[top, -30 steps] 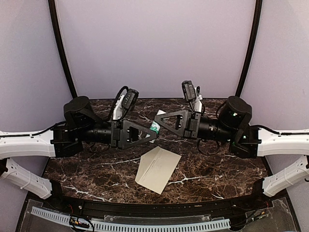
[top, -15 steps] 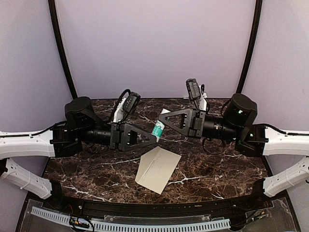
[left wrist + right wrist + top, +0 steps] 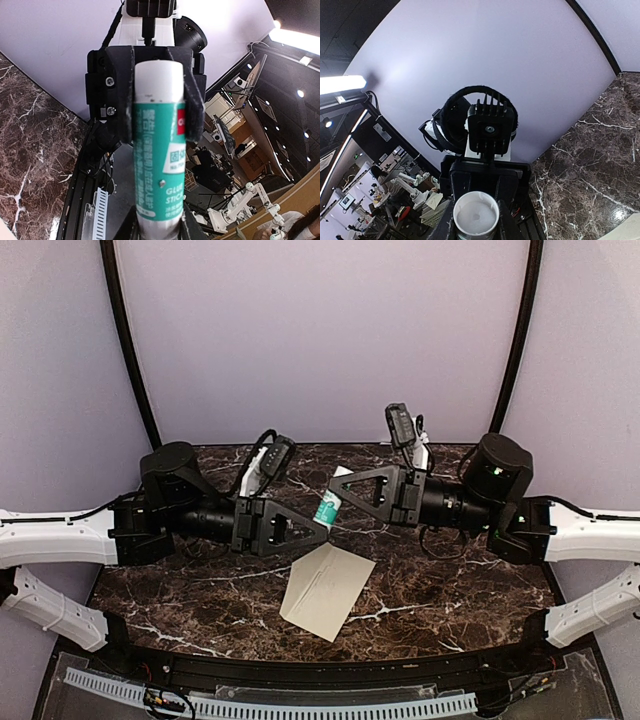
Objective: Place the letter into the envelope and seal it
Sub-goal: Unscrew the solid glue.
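Near left gripper [image 3: 321, 530] and right gripper [image 3: 333, 482], both clamping the glue stick [image 3: 325, 508], lies the envelope [image 3: 325, 590].

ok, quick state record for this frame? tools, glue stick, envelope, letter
glue stick: in the air between both arms, above the table
right tool: shut on the stick near its white end
left tool: fingers either side of the stick's teal end; grip not clear
envelope: flat on the table below the tools, untouched
letter: not visible as a separate sheet
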`<action>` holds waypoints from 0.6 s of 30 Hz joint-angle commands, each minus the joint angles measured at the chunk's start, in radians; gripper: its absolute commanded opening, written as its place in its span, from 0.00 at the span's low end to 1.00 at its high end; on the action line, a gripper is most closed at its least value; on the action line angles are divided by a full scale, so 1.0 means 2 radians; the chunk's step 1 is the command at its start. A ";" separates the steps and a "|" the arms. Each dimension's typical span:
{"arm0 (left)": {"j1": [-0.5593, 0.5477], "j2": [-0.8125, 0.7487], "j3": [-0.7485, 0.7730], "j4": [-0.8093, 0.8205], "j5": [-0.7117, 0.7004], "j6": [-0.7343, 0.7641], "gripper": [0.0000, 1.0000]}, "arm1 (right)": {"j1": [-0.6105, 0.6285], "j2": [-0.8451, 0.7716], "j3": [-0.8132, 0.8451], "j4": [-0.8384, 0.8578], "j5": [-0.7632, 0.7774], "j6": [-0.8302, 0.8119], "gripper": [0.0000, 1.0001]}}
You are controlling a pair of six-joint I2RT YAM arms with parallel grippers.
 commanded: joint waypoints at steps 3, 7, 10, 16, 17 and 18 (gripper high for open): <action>-0.002 -0.001 0.004 0.008 -0.007 0.010 0.07 | 0.003 -0.004 0.020 -0.015 0.015 -0.011 0.06; -0.002 -0.006 0.005 -0.015 -0.041 0.025 0.02 | 0.003 0.000 0.031 -0.047 0.037 -0.019 0.04; -0.002 -0.010 0.007 -0.041 -0.067 0.036 0.00 | 0.003 0.007 0.044 -0.085 0.058 -0.025 0.03; -0.002 -0.012 0.016 -0.104 -0.144 0.045 0.00 | 0.011 0.038 0.085 -0.173 0.123 -0.038 0.03; -0.002 -0.013 0.017 -0.118 -0.165 0.046 0.00 | 0.013 0.044 0.094 -0.190 0.136 -0.038 0.03; -0.002 -0.013 0.017 -0.124 -0.176 0.046 0.00 | 0.014 0.051 0.103 -0.210 0.149 -0.038 0.03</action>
